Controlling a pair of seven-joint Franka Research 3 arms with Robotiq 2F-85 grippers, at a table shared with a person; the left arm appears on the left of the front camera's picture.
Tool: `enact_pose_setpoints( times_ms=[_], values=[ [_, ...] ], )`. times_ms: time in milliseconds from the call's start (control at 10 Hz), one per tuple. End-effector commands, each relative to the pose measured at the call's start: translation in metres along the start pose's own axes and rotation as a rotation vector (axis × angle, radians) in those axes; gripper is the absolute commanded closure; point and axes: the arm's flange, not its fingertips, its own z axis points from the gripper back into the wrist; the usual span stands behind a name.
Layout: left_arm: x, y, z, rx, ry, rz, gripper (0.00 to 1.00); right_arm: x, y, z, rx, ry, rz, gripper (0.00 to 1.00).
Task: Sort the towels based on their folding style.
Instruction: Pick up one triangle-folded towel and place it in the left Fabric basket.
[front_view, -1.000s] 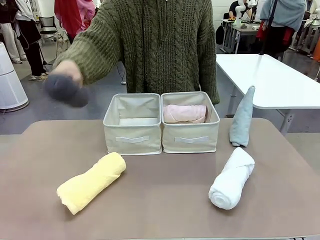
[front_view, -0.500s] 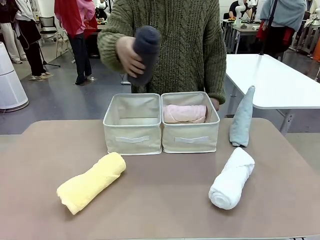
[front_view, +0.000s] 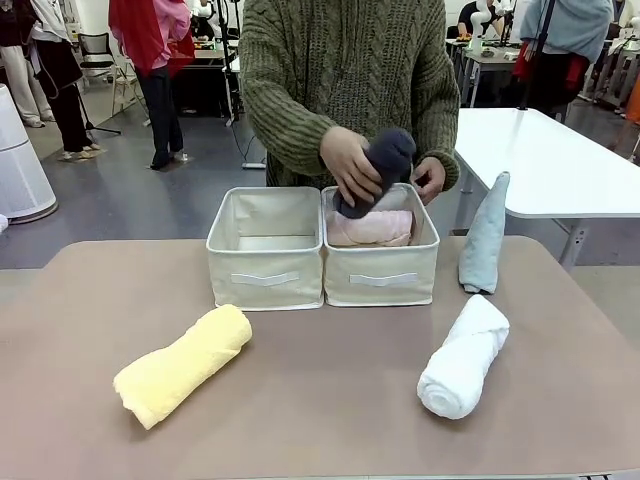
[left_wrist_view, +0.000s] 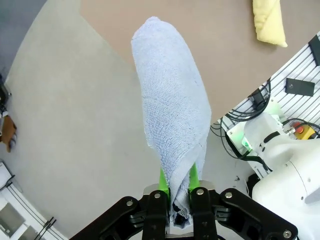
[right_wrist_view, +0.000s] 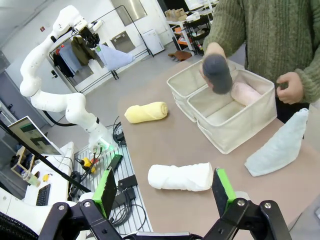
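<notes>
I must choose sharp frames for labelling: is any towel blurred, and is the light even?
Front view: even light, soft shadows; the dark grey towel in the person's hand is slightly soft. Right wrist view: that towel is smeared by motion. Left wrist view: the light blue towel is sharp, its terry loops visible.

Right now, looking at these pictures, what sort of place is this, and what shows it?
Probably a robotics lab or workshop: a white robot arm stands beside the brown table, cables and a screen sit near its base, and another white table stands beyond.
</notes>
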Motion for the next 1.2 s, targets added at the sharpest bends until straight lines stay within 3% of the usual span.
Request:
enact_pose_setpoints(
  times_ms=[0,400,500,800,1100],
  values=[
    [-0.006,0.009,0.003,-0.002,-0.009,0.025,0.85,0.000,0.002,-0.001,0.007,-0.013,0.000,0.00],
    [-0.008,0.008,-0.002,-0.013,-0.007,0.019,0.85,0.000,0.002,-0.001,0.007,-0.013,0.000,0.00],
    [0.009,-0.009,0.007,0.001,-0.081,-0.069,0.85,0.000,0.002,-0.001,0.007,-0.013,0.000,0.00],
    [0.109,-0.090,0.048,0.111,-0.171,-0.377,0.85,0.000,0.002,-0.001,0.007,-0.013,0.000,0.00],
    [0.212,-0.152,0.056,0.041,-0.279,-0.649,0.85,0.000,0.002,-0.001,0.007,-0.013,0.000,0.00]
  ],
)
